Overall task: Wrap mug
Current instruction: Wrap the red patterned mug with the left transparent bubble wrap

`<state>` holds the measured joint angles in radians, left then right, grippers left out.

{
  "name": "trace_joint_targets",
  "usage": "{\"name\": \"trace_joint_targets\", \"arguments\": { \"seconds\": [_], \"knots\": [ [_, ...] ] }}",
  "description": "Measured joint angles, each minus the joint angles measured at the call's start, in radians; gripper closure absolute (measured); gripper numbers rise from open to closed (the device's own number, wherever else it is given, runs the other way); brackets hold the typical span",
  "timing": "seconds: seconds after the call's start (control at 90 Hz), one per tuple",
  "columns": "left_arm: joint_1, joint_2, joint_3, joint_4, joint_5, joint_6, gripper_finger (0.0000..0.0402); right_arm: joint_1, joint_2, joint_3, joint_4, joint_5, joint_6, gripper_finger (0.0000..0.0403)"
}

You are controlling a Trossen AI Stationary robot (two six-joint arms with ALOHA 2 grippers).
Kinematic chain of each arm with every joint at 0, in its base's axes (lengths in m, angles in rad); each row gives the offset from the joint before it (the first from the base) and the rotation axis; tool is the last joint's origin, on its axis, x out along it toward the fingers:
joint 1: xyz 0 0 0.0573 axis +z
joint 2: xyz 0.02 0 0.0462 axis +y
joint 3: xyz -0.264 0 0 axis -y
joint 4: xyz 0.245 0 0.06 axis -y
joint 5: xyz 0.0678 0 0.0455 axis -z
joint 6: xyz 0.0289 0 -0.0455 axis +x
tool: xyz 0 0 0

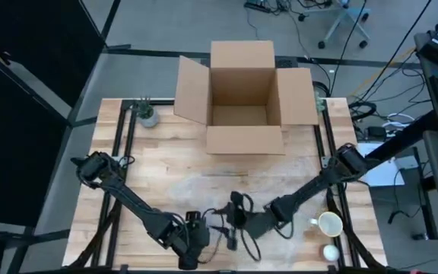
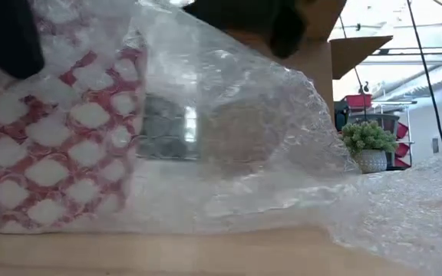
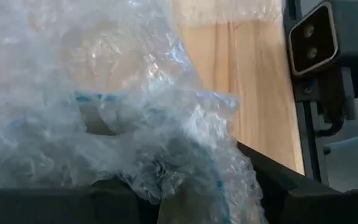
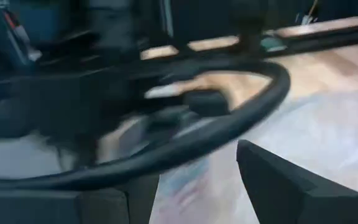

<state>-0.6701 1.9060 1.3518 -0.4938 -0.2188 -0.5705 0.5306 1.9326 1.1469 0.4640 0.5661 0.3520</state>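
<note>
— Where's the mug just now?

— Under the bubble wrap (image 2: 229, 130) at the near edge of the worktop (image 1: 173, 171). In the low view a red-and-white patterned mug (image 2: 60, 146) shows through the film, standing upright as far as I can tell, with the wrap draped over it and trailing off across the wood. From above it is hidden by the two arms.

— And the hands?

— Both meet over it. The left hand (image 1: 195, 242) is down at the front edge; its wrist view is filled with bunched film, and the wrap seems gathered right at its fingers (image 3: 272, 180), though I cannot tell whether they are pinching it or standing apart. The right hand (image 1: 238, 221) is just beside it, pointed toward the left arm; its wrist view is blurred, so its state I cannot tell either.

— So which step is this?

— I'd judge the folding itself: the sheet is over the mug but loose, not yet tight round it.

— What next?

— Probably pulling the free edge across and tucking it under, one hand steadying the bundle so it doesn't tip.

— Anything else about?

— An open cardboard box (image 1: 243, 95) at the far side, a small potted plant (image 1: 147, 115) by the far left corner, and a white mug (image 1: 329, 224) near the right edge, unwrapped.
</note>
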Motion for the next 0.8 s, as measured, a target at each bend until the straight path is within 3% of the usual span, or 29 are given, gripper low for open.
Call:
{"name": "trace_joint_targets", "arguments": {
  "seconds": [0.156,0.467,0.8],
  "knots": [
    [0.000,0.000,0.000,0.006,0.000,0.000,0.0246,-0.020,0.045,0.013,0.074,-0.095,-0.034,0.0206],
    [0.000,0.000,0.024,-0.005,0.000,0.002,0.0246,-0.033,0.085,0.021,-0.026,-0.065,-0.004,0.0206],
    [-0.004,-0.084,0.090,-0.141,-0.038,0.010,0.0246,-0.034,0.086,0.022,-0.029,-0.067,-0.016,0.0206]
  ]
}}
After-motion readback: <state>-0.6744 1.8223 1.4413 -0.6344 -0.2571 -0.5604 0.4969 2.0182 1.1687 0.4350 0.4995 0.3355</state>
